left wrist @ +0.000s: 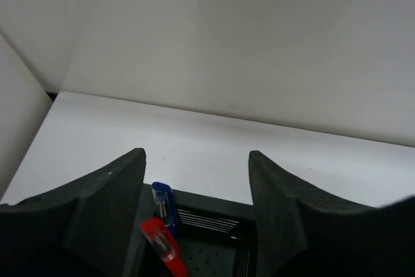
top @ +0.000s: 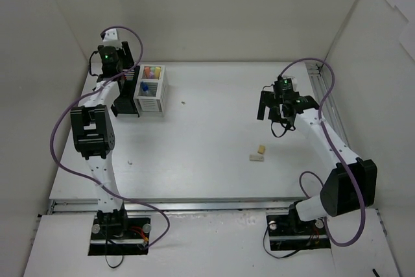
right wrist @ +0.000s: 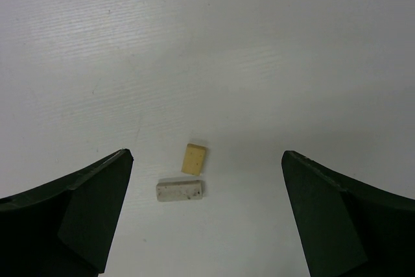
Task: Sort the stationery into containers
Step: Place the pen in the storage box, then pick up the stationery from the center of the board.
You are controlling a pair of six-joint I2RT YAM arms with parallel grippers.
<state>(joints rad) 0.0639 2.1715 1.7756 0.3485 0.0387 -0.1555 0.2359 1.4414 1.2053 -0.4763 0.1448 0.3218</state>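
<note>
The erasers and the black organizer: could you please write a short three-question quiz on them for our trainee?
1. Where do the yellowish eraser and the speckled white eraser lie?
2. What is in the black organizer? A: a blue pen and a red pen. B: two green highlighters. C: nothing.
3. True or false: the right claw is shut on an eraser.
Key: 1, on the table, outside any organizer. 2, A. 3, false: the right claw is open and empty.
</note>
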